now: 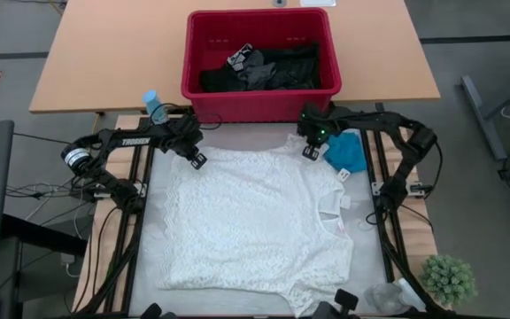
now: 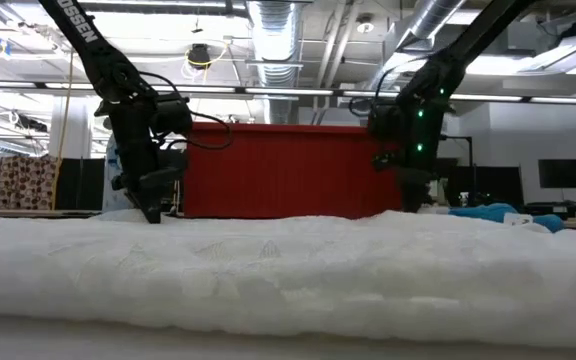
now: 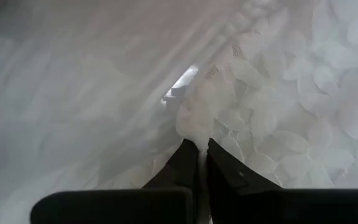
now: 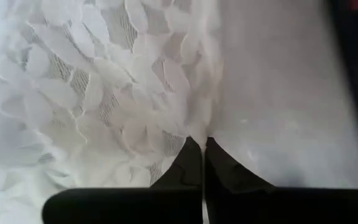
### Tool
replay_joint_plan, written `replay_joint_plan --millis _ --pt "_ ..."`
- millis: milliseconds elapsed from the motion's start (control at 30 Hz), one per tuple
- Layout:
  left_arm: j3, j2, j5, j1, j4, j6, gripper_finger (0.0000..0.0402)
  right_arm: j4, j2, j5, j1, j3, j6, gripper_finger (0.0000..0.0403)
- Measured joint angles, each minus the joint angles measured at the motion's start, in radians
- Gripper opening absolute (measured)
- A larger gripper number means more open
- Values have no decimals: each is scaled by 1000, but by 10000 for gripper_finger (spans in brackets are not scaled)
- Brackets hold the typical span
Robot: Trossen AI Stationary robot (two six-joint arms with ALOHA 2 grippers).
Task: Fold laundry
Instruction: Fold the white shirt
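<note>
A white lacy garment [image 1: 255, 221] lies spread flat on the grey table cover, with its neckline toward the table's right edge. My left gripper [image 1: 198, 160] is shut at the garment's far left corner. My right gripper [image 1: 310, 151] is shut at its far right corner. Both point steeply down. A small teal garment [image 1: 346, 151] lies bunched on the table just right of my right gripper. Dark garments [image 1: 264, 69] lie heaped in the red basket [image 1: 204, 89]. My left gripper pinches the white garment's far left corner [image 3: 191, 127] between its two fingertips, coming from above and slanting down. A small bunch of lace rises at the fingertips; the rest lies flat on the table. My right gripper pinches the garment's far right edge [image 4: 194, 129] between its fingertips, from above and slanting down. The lace meets only the fingertips, and the cloth around them lies flat on the table.
The red basket stands on the wooden table just beyond the garment's far edge, close behind both grippers. A blue bottle [image 1: 153, 105] stands far left. A small green plant [image 1: 448, 279] and a clear plastic object [image 1: 388, 297] sit at the near right corner.
</note>
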Motion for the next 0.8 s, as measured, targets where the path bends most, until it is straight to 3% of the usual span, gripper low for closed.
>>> replay_joint_plan --millis 400,800 --pt "1 -18 -13 -23 -65 -80 0 -100 -151 21 48 30 62 18" --pt "0 -288 -16 -89 -187 -158 0 -169 -247 55 224 30 177 18"
